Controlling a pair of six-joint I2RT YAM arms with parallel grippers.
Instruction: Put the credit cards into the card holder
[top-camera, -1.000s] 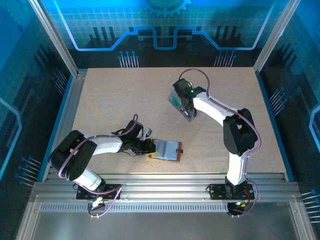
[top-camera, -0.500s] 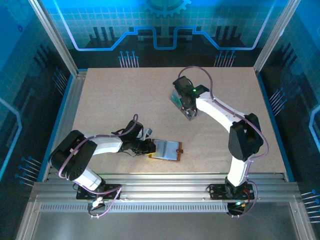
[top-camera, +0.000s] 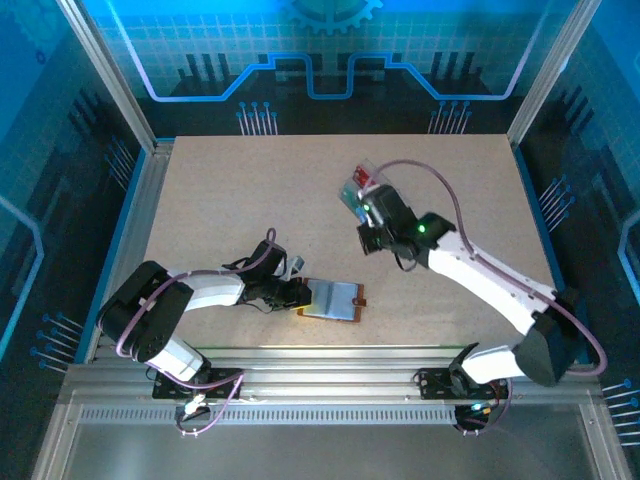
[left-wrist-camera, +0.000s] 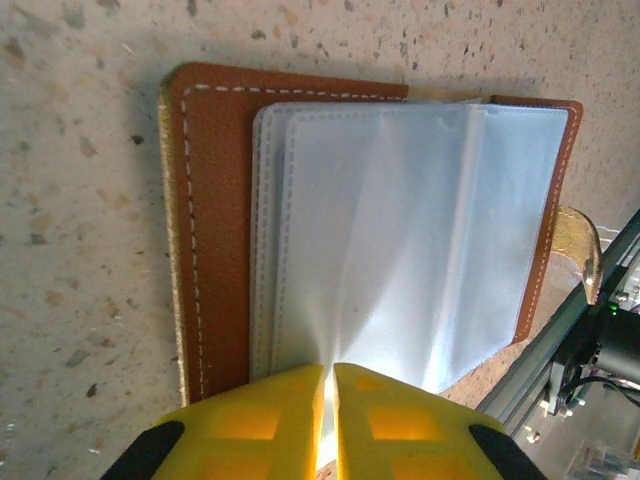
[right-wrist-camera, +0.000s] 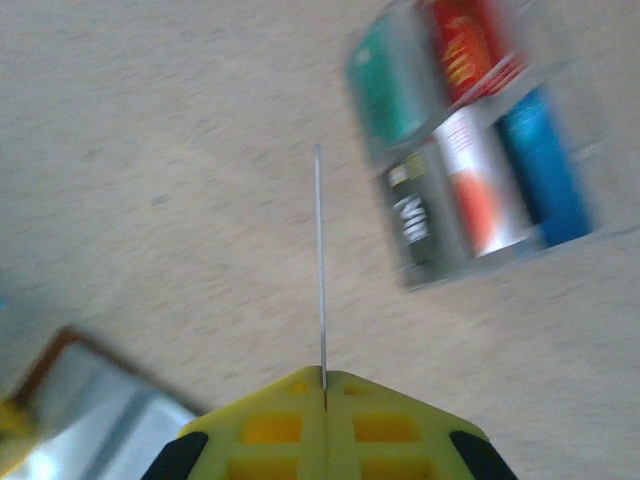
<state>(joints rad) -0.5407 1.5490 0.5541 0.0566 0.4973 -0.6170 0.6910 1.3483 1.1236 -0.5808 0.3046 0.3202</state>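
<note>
**A:** So what's where, going left to right?

**B:** Lower left of the top view, the left gripper (top-camera: 297, 293) is pinched tight on the left edge of the wallet (top-camera: 335, 299). On its wrist cam the yellow fingers (left-wrist-camera: 260, 420) nip the pale lining. The wallet lies open, lining up, low and centre on the table (top-camera: 230, 200).

**A:** And the right side?

**B:** The right gripper (right-wrist-camera: 323, 378) is mid-frame, up and right of the wallet, clamped on one card (right-wrist-camera: 320, 260) seen edge-on. Just above it is the clear tray (top-camera: 365, 168) with the other cards (right-wrist-camera: 465, 50): teal, red, blue and a dark one. They're blurry on the wrist cam.
</note>
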